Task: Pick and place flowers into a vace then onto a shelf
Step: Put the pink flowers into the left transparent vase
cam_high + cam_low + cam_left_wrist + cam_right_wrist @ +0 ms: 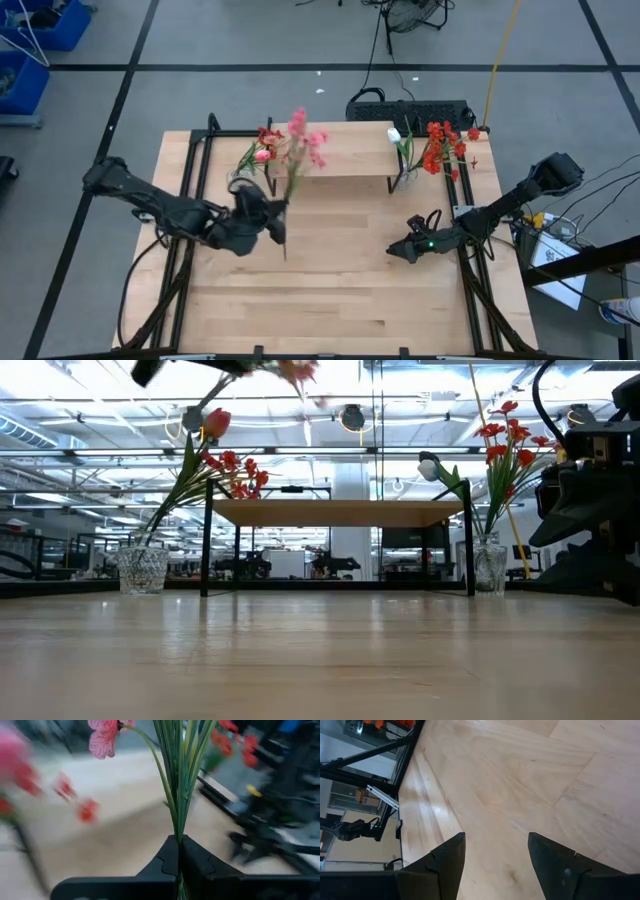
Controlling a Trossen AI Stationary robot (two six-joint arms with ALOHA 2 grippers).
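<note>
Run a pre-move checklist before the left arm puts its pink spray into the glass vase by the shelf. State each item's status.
1. Left hand shut on the green-stemmed pink-blossom spray: ok.
2. Spray lifted off the wooden tabletop: ok.
3. Left clear glass vase upright beside the light-wood black-legged shelf: ok.
4. Room in that vase beside its red flowers: cannot tell.
5. Right hand open, empty, away from the vase: ok.

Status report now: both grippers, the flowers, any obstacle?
Left gripper shut on pink spray, lifted near left vase. Right gripper open, empty, over bare table. Shelf unobstructed.
</note>
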